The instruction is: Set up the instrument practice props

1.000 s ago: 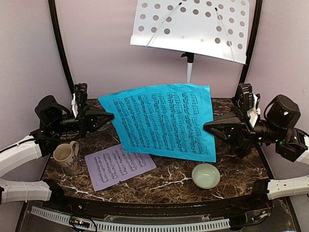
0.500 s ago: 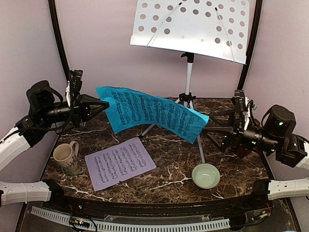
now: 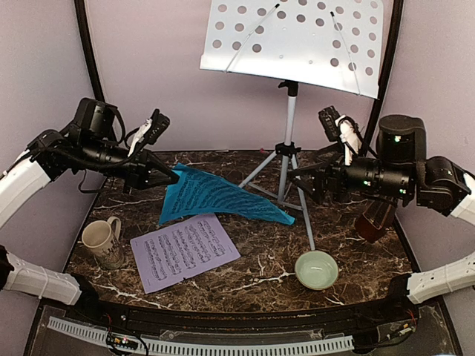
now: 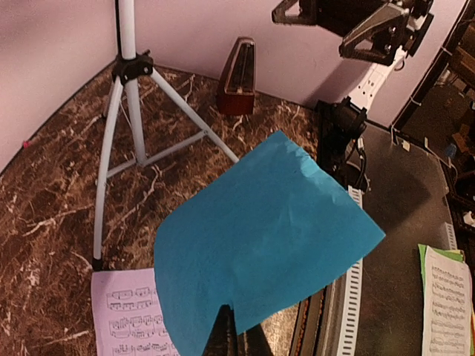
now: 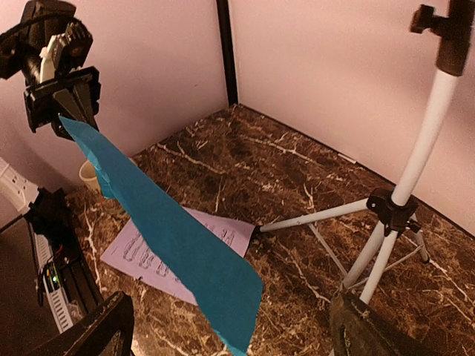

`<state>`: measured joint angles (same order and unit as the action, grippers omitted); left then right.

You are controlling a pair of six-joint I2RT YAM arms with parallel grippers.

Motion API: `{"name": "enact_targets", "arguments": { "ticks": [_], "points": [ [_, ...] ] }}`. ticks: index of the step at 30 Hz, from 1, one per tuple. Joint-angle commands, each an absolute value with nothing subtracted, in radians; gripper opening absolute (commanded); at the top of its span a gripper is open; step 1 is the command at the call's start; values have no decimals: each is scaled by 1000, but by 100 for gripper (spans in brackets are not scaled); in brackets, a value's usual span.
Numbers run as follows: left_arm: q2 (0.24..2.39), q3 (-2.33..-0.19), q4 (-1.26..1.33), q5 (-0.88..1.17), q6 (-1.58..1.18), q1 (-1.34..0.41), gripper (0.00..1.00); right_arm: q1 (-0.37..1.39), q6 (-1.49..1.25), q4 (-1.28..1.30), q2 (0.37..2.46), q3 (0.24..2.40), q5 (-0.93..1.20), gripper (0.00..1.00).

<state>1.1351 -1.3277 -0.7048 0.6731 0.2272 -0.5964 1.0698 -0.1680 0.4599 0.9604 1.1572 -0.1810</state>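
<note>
A: Left gripper point(image 3: 172, 176), state?
B: Clenched on one corner of the blue printed paper music sheet point(image 3: 215, 196). Sheet's held above the dark marble table point(image 3: 260, 278), sagging twd the silver-white tripod music stand point(image 3: 297, 37) w/ perforated desk.
A: Right gripper point(image 3: 300, 183)?
B: Jaws spread wide, nothing gripped.
A: Rest?
B: Lilac paper music sheet point(image 3: 184, 251) is laid flat nr front edge. Small reddish-brown pyramid metronome point(image 4: 237, 74) is stood upright by the right wall.
</note>
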Motion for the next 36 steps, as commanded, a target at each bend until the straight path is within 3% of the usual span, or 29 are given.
{"name": "enact_targets", "arguments": {
  "ticks": [1,14,23,36],
  "points": [
    [1207,-1397,-883,621,269,-663,0,1108,-96,517,1084,1308,-83,92],
    [1325,-1518,-949,663,296,-767,0,1270,137,622,1370,1474,-151,94],
    [1325,-1535,-981,682,348,-828,0,1263,291,646,1328,1488,-123,92],
    [1341,-1604,-1042,643,413,-911,0,1255,322,711,1407,1511,-82,74]
  ]
}}
